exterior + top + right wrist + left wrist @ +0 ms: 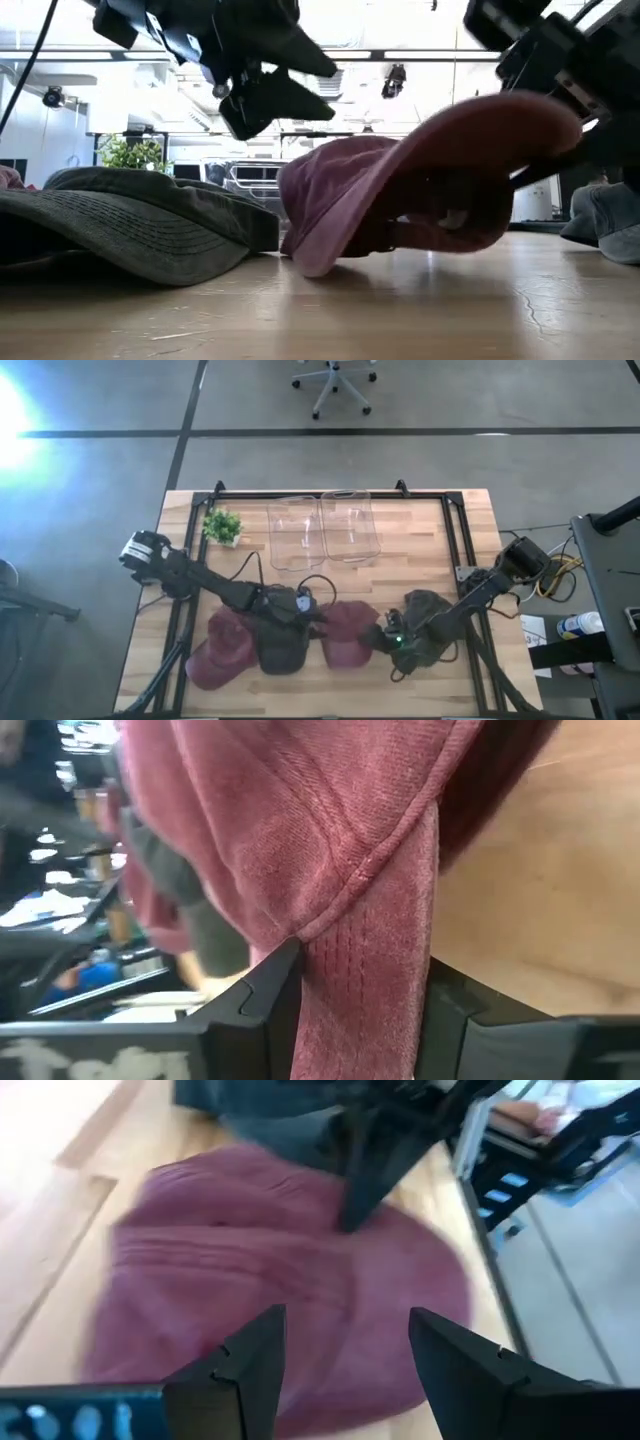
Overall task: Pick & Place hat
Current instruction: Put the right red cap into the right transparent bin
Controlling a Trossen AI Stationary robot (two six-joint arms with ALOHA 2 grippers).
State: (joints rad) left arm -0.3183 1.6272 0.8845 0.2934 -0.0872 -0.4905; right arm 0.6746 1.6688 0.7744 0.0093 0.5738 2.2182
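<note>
A maroon hat (345, 628) sits at the middle of the table's near part. In the low view the maroon hat (400, 190) is tilted, with its left edge (305, 262) on the wood and its right side raised. My right gripper (383, 640) is at the hat's right side, shut on it. My left gripper (312, 610) hovers open just above the hat's left side, and the left gripper (345, 1340) shows the crown below its fingers. It touches nothing. My right gripper (360, 970) pinches a stitched edge strip of the maroon hat (365, 950) between its two fingers, coming at a slant from the table's right. The held side is lifted, while the opposite edge rests on the table, so the hat tilts.
A dark olive hat (280, 648) lies just left of the maroon one, and a second maroon hat (222, 645) lies beyond it. Another dark hat (428, 615) lies under the right arm. Two clear bins (322, 528) and a small plant (222, 525) stand toward the far edge.
</note>
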